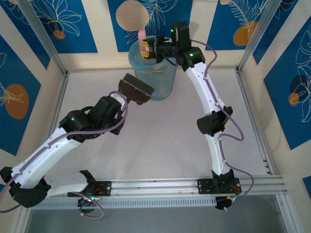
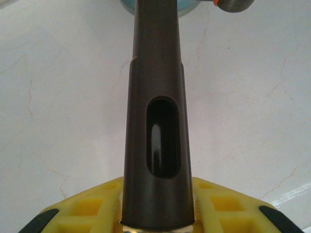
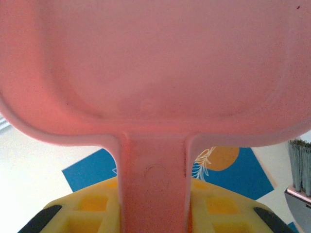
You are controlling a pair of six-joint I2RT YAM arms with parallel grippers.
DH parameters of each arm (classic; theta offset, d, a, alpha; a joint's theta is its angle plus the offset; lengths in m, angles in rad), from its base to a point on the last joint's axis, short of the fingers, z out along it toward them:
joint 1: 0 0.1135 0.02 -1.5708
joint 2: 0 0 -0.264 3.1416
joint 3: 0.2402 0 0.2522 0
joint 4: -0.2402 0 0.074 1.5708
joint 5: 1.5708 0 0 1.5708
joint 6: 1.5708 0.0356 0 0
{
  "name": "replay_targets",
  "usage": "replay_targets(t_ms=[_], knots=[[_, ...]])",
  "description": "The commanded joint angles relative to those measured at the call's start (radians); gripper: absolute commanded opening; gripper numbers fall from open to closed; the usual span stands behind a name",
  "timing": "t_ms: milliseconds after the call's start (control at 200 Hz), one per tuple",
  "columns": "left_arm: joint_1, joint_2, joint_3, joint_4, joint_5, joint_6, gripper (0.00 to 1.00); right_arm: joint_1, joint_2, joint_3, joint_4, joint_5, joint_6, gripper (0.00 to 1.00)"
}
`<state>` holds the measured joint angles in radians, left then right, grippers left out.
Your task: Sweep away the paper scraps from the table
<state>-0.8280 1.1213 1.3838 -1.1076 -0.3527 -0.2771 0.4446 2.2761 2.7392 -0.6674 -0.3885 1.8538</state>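
Observation:
My left gripper is shut on the handle of a dark brown brush, whose head hangs in front of a translucent blue bin. In the left wrist view the brush handle runs up from between the yellow fingers of the left gripper. My right gripper is shut on the handle of a pink dustpan, held tipped up over the bin's rim. The dustpan spreads above the right gripper. The paper scraps are out of view. The table is off-white.
Blue-patterned cream wall panels close the table in at the back and both sides. A metal rail runs along the front edge by the arm bases. Brush bristles show at the right edge of the right wrist view.

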Motion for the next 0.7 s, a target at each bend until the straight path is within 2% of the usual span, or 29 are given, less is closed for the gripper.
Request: replay_targets(t_ms=[0, 125, 260, 520, 695], knots=[[-0.012, -0.018, 0.018, 0.023, -0.028, 0.028, 0.00, 0.000, -0.034, -0.004, 0.058, 0.027, 0.074, 0.00], [-0.013, -0.019, 0.015, 0.023, -0.025, 0.027, 0.00, -0.005, -0.036, 0.016, 0.033, 0.026, 0.032, 0.00], [-0.013, -0.018, 0.011, 0.027, -0.009, 0.031, 0.00, -0.007, -0.058, 0.030, -0.024, 0.029, -0.080, 0.00], [-0.028, -0.015, -0.007, 0.045, 0.085, 0.079, 0.00, -0.028, -0.160, 0.019, -0.084, 0.035, -0.380, 0.00], [-0.044, -0.012, -0.018, 0.060, 0.159, 0.117, 0.00, -0.052, -0.283, -0.033, -0.178, 0.072, -0.658, 0.00]])
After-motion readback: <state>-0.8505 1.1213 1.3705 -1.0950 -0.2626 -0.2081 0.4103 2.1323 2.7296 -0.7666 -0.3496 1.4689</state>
